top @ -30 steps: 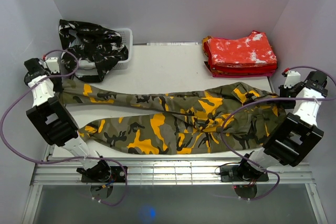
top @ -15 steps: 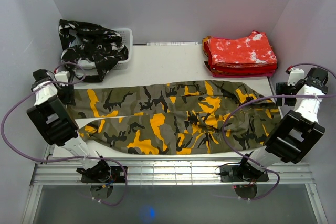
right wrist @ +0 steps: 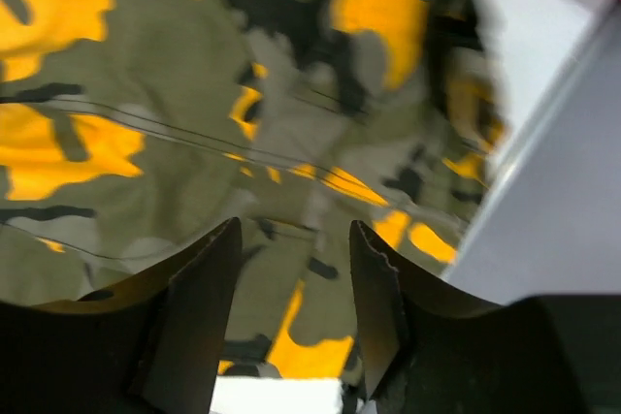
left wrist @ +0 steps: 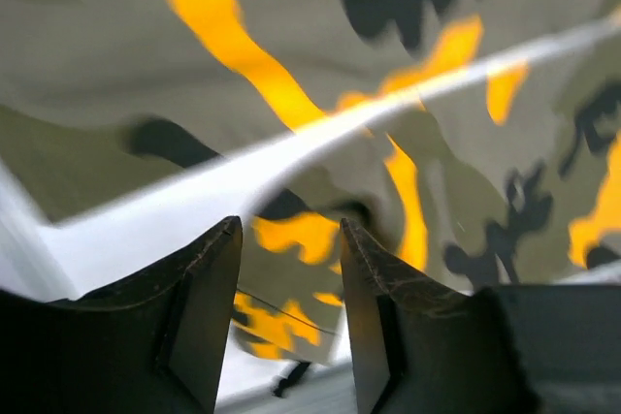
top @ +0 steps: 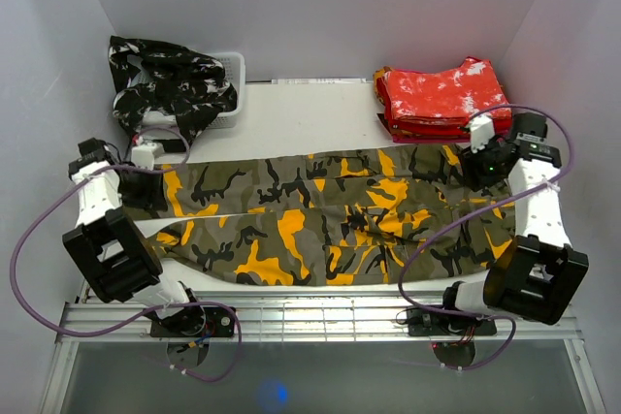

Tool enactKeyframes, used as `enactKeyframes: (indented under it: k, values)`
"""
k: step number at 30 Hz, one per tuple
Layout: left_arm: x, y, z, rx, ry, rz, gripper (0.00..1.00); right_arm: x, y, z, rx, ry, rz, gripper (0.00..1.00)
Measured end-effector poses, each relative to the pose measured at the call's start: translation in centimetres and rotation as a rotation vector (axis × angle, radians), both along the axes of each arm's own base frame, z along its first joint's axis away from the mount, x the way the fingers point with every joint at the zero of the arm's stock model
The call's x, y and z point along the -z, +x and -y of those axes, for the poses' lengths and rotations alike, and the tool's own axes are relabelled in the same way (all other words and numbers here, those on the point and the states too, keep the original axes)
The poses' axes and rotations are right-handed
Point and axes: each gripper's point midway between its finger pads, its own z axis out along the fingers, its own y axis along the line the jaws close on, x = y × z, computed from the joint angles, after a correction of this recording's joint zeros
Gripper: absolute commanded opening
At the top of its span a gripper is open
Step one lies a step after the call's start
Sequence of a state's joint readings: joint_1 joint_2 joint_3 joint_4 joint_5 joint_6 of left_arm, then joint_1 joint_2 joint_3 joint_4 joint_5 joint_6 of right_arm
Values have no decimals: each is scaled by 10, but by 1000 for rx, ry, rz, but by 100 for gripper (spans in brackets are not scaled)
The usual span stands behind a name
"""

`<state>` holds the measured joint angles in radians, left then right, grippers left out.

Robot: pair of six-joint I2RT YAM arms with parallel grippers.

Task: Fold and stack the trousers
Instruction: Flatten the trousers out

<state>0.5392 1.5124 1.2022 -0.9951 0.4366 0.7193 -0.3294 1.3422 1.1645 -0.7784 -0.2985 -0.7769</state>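
The olive trousers [top: 330, 220] with orange-yellow and black patches lie spread flat across the table, legs to the left, waist to the right. My left gripper [top: 146, 189] is open and empty above the leg ends; the left wrist view shows cloth [left wrist: 408, 143] below its parted jaws. My right gripper [top: 480, 170] is open and empty above the waist end; its wrist view shows cloth [right wrist: 194, 143] below. Folded red-and-white trousers [top: 444, 99] lie at the back right. Black-and-white trousers [top: 170, 84] are heaped at the back left.
A white basket [top: 233, 109] under the black-and-white heap stands at the back left. Grey walls close in on both sides and at the back. A metal rail [top: 310, 317] runs along the near edge. Purple cables loop off both arms.
Both grippers have let go of the olive trousers, which now lie flat. The left arm moved right and nearer over the leg ends; the right arm swung left over the waist.
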Motion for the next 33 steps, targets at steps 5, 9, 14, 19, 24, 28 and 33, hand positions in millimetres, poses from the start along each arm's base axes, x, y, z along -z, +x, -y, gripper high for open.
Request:
enactKeyframes:
  k: [5,9,14,19,24,28,33]
  values:
    - [51,-62,30,40,-86,-218,44,28,1,-48,-133,39,-84,45]
    - [77,-96,37,49,-82,-331,40,56,15,-38,-93,22,-142,40]
    - [97,-97,20,1,-9,-377,37,90,26,-21,-26,-28,-210,35]
    - [103,-95,4,-72,22,-449,36,105,31,-2,37,-97,-238,30]
    - [104,-92,-26,-132,91,-480,39,106,30,17,97,-148,-244,27]
    - [101,-85,-53,-143,158,-467,59,107,27,26,122,-173,-246,27]
    - [81,-37,-82,-151,202,-302,70,108,17,25,123,-173,-264,27]
